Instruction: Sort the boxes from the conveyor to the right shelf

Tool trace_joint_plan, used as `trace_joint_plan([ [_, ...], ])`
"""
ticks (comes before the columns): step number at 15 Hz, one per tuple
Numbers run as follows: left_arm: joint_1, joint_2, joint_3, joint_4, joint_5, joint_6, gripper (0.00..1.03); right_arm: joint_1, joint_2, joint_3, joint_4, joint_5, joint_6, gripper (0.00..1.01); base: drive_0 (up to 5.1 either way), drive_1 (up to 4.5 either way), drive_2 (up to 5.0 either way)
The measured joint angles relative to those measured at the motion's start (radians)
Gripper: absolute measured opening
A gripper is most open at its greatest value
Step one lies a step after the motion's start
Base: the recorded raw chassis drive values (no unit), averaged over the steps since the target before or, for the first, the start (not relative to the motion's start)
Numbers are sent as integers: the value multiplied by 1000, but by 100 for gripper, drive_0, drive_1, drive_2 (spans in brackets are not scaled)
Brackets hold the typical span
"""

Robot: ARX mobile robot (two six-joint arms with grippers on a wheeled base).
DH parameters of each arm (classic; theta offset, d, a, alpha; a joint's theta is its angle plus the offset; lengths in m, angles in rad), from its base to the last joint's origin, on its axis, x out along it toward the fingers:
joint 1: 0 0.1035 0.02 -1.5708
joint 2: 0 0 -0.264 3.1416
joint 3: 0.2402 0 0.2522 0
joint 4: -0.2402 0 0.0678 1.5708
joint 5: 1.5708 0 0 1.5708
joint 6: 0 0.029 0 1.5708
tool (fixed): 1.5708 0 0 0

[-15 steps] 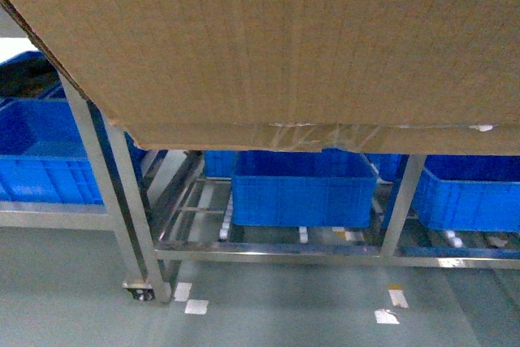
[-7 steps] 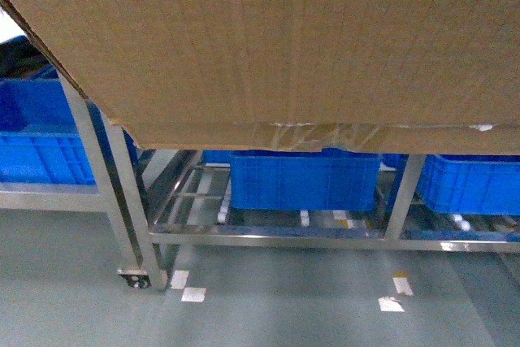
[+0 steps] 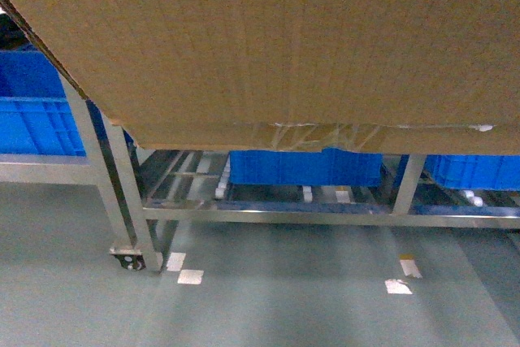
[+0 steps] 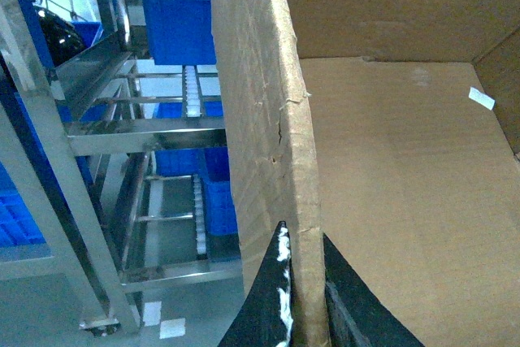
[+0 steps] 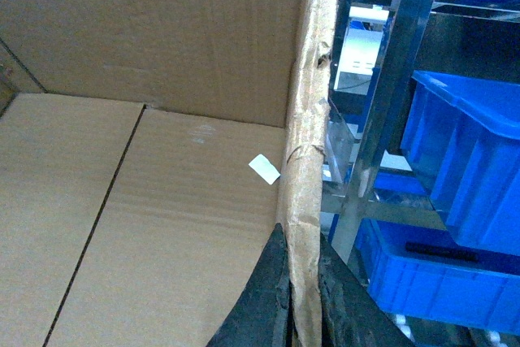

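Observation:
A big brown cardboard box [image 3: 276, 38] is held up in the air and fills the upper half of the head view, its taped bottom seam [image 3: 325, 134] facing me. My left gripper [image 4: 302, 298] is shut on the box's ragged left wall [image 4: 260, 103], one black finger on each side. On the opposite wall [image 5: 313, 79] my right gripper [image 5: 305, 302] is shut in the same way. The box's inside floor [image 4: 406, 184] holds only a small white label [image 5: 264, 168]. The right shelf [image 3: 268, 215], a steel tube rack on castors, stands just beyond and below the box. The conveyor is out of view.
Blue plastic bins [image 3: 305, 166] sit on the shelf's low tier, with more at the left [image 3: 36, 119] and right [image 3: 479, 170]. A shelf post [image 5: 390, 95] and blue bins [image 5: 471, 160] are close beside the box's right wall. White tape marks [image 3: 190, 277] dot the grey floor.
In the head view the shelf, its castor and the blue bins have slid upward and slightly left, more of them hidden behind the box. The box keeps its place between both grippers.

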Motion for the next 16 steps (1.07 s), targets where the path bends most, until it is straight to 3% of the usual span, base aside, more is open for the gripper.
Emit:
trace_joint_plan([
  [16, 1, -2, 0, 0, 0, 0, 2, 1, 0, 0, 0, -1, 0, 3, 0, 0, 0],
])
